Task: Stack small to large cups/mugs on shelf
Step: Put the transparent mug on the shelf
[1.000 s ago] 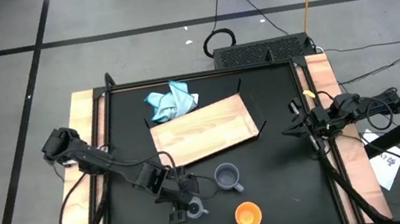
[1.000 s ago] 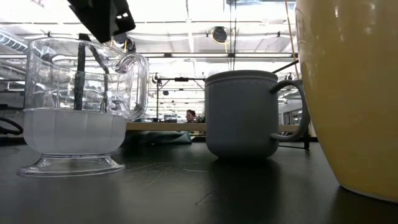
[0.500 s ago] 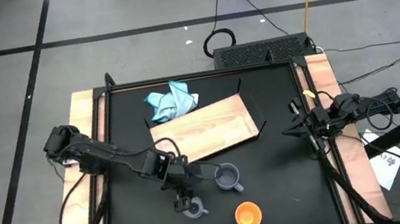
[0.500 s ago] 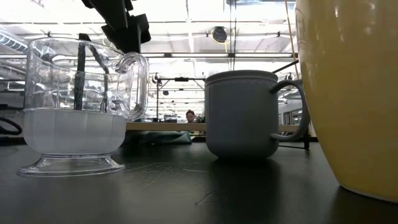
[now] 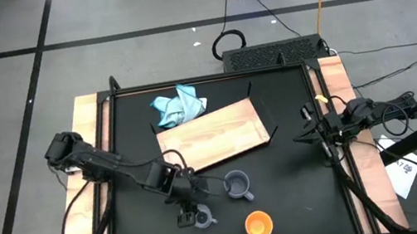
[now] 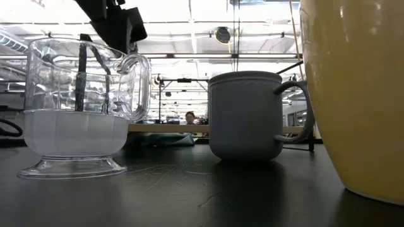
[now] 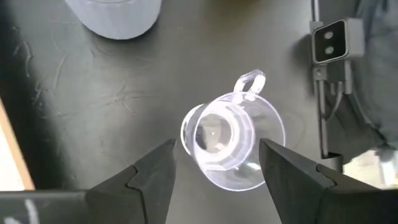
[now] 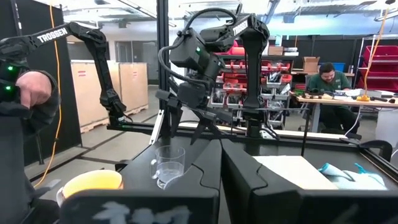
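1. Your left end effector (image 7: pixel 214 171) hangs spread wide directly above the small clear glass cup (image 7: pixel 231 139), fingers either side of it and not touching.
2. That cup stands upright on the black surface (image 5: pixel 305 194), handle pointing away from the end effector's wrist.
3. The grey-blue mug (image 5: pixel 238 184) sits just beyond the left end effector; the orange mug (image 5: pixel 258 226) is near, to its other side.
4. The wooden shelf (image 5: pixel 213 135) lies behind the left end effector, with a light blue cloth (image 5: pixel 179 106) at its far corner.
5. Your right end effector (image 5: pixel 309 133) waits pressed together, well apart at the surface's right edge.
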`<act>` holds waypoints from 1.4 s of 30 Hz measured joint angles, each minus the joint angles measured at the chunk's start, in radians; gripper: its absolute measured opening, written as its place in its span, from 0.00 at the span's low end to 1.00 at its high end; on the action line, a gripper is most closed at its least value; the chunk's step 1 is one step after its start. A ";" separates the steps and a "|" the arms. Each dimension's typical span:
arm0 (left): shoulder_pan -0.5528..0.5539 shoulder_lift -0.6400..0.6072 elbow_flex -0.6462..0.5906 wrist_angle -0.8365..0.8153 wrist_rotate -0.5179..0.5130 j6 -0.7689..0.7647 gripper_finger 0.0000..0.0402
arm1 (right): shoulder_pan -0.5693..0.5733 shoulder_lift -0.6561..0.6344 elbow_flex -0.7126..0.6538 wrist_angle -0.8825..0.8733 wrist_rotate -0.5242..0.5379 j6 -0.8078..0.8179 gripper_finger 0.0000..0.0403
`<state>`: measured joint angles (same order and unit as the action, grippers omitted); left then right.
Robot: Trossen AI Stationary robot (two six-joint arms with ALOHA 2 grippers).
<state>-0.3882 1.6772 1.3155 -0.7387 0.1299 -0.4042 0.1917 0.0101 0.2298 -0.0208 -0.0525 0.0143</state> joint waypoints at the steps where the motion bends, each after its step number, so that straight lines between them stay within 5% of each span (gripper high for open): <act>1: -0.003 0.001 0.000 -0.003 -0.013 0.000 0.57 | 0.000 0.000 0.000 0.000 0.000 0.000 0.00; 30: -0.027 0.101 -0.001 0.007 -0.052 0.013 0.57 | 0.000 0.014 -0.001 -0.006 0.000 0.000 0.00; 42: -0.022 0.101 -0.001 0.006 -0.052 0.067 0.23 | 0.000 0.014 -0.001 -0.006 0.000 0.000 0.00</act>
<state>-0.4106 1.7782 1.3148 -0.7322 0.0780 -0.3371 0.1917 0.0238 0.2291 -0.0273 -0.0528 0.0145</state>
